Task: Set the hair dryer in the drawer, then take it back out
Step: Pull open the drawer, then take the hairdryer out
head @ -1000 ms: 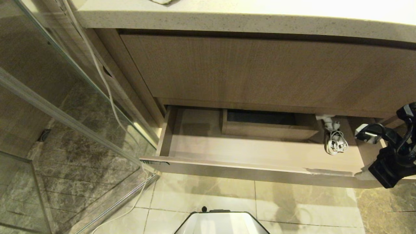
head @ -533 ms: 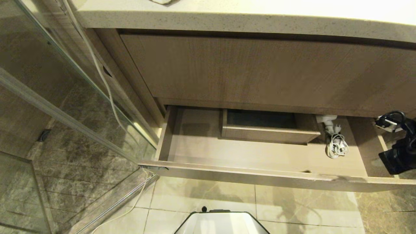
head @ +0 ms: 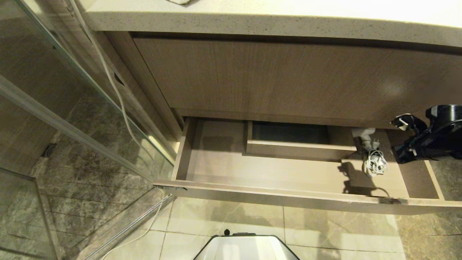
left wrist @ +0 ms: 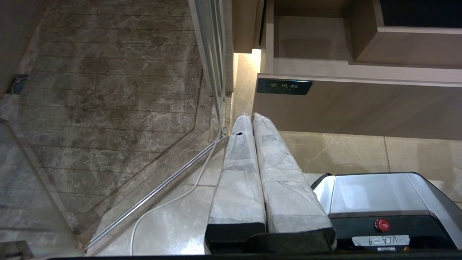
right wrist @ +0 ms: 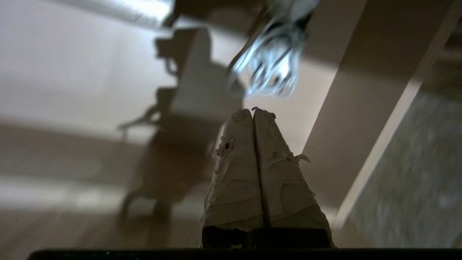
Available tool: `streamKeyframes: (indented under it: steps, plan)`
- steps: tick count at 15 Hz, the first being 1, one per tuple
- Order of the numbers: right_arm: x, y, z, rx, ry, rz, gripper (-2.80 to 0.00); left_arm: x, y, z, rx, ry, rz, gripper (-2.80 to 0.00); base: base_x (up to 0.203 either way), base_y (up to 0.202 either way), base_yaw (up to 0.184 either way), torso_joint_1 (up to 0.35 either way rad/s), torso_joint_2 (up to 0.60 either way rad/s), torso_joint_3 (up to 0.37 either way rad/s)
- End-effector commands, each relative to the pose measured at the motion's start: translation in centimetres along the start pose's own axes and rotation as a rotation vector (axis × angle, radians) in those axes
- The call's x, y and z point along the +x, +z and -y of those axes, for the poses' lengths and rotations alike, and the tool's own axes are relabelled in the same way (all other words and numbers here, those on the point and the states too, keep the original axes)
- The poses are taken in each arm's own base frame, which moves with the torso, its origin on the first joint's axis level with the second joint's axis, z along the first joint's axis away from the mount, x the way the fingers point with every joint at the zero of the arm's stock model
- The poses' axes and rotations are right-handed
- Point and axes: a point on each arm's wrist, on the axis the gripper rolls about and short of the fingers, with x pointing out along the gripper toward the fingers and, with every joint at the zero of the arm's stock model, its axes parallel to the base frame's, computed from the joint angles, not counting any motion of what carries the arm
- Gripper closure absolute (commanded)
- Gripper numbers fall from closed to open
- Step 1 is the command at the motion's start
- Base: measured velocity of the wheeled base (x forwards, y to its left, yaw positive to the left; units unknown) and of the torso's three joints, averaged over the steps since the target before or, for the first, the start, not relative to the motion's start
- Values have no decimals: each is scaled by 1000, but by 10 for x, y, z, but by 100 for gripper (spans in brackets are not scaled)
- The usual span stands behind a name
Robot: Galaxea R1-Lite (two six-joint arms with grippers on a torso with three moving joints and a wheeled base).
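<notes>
**Right arm over the open drawer's right end, fingers empty**

Since a second ago the right gripper [head: 399, 153] has moved from the drawer's front right corner and now hangs over the drawer's right end, its body lying roughly level. The drawer [head: 274, 196] also stands further out than before.

- Right gripper: in the right wrist view its two taped fingers [right wrist: 234, 169] are pressed together with nothing between them.
- Hair dryer [head: 362, 132]: only a white end shows, at the drawer's back edge under the cabinet front, just beyond and to the left of the right gripper. Its coiled white cord [head: 375, 164] with the plug lies on the drawer floor just left of the fingertips, not touching them. In the wrist view the coil [right wrist: 272, 66] appears blurred, just ahead of the tips.
- Boxed notch [head: 299, 142]: at the drawer's back, left of the cord.
- Left gripper [left wrist: 251, 117]: held up high, out of the head view, fingers together and empty, tips appearing in its wrist view just below the drawer front's black label [left wrist: 284, 86].
- Glass shower panel [head: 72, 108]: far left of both grippers.
</notes>
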Motion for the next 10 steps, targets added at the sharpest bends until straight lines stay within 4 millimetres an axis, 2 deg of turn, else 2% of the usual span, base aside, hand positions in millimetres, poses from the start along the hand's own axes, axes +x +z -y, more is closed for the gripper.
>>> streamKeyframes:
  steps: [1,2,3,8,10]
  plan:
    - [61,-20,9,13,-13,-31,0,0,0,0,0,0,0,0,0,0,0,0,0,0]
    - [69,-22,14,13,-38,-14,0,0,0,0,0,0,-1,0,0,0,0,0,0,0]
    - [77,-26,16,11,-69,-13,-280,0,0,0,0,0,0,0,0,0,0,0,0,0]
    - [104,-46,14,29,-95,-67,-280,0,0,0,0,0,2,0,0,0,0,0,0,0]
    - [112,-48,20,50,-110,-49,-280,0,0,0,0,0,0,0,0,0,0,0,0,0]
